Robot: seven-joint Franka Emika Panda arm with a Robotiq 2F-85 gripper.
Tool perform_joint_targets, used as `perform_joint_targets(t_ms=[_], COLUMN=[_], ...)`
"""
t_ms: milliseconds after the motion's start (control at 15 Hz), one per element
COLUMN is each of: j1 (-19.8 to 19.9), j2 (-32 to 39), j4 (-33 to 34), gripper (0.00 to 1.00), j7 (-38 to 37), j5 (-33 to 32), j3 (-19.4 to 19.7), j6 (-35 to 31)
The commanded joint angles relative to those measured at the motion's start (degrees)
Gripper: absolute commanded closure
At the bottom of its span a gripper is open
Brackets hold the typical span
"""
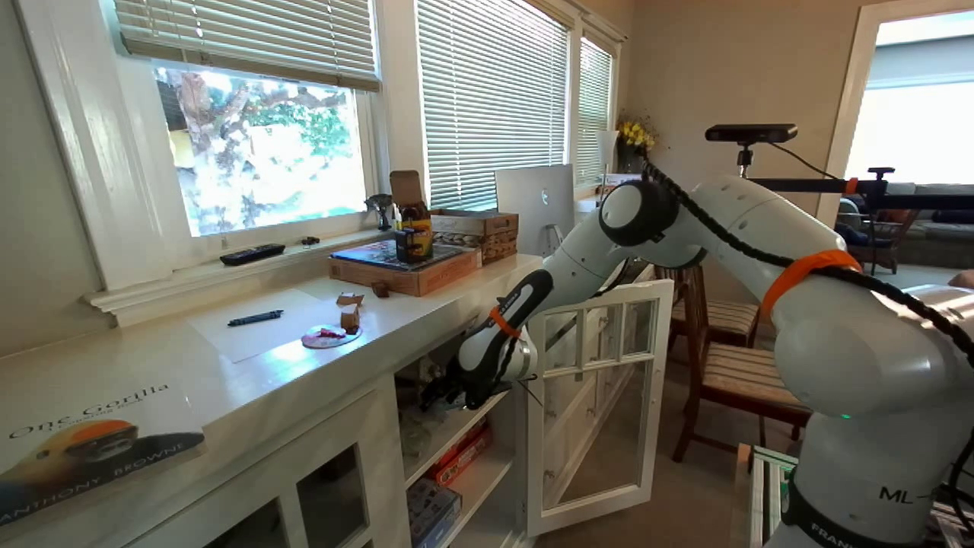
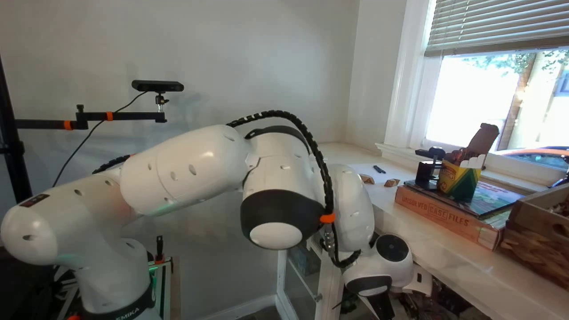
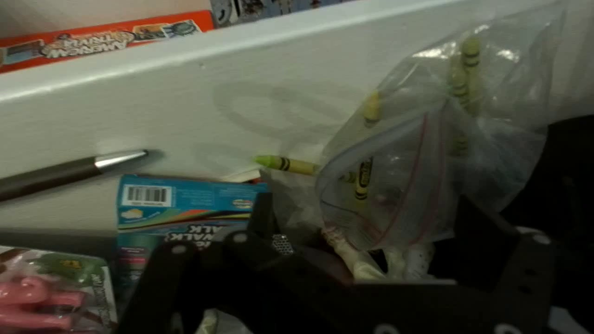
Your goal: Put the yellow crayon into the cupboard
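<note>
Fingers spread and empty, the gripper is poised near a crayon and bag in the cupboard. Withdrawal is probably best made slowly, the bag unsnagged.

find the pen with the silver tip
In the wrist view, the pen lies far left on the cupboard shelf, up-left of the blue box.

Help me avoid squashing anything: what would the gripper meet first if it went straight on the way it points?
Most likely the clear plastic bag of crayons, seen between the open fingers of the gripper in the wrist view; depth there is hard to judge.
</note>
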State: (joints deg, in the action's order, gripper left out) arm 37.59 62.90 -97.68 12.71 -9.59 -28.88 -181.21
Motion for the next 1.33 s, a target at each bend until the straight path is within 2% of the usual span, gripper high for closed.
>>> perform_joint_targets(t_ms=[0, 467, 600, 800, 1000, 1267], j1=[-7.92, -20.99, -24.69, -29.05, -31.07, -31.95], j2=[-8.44, -16.30, -18.72, -21.54, -24.26, -28.57], j4=[-6.14, -13.14, -15.88, -18.70, -21.35, -25.19], gripper=[0.00, 0.00, 0.00, 0.00, 0.00, 0.00], j7=[-4.88, -11.26, -13.51, -16.88, -18.48, -19.02], j5=[3.78, 8.60, 10.02, 11.76, 12.28, 12.36], j3=[9.47, 22.29, 25.59, 29.21, 30.26, 30.38], j6=[-1.02, 1.91, 5.19, 13.87, 20.64, 25.38])
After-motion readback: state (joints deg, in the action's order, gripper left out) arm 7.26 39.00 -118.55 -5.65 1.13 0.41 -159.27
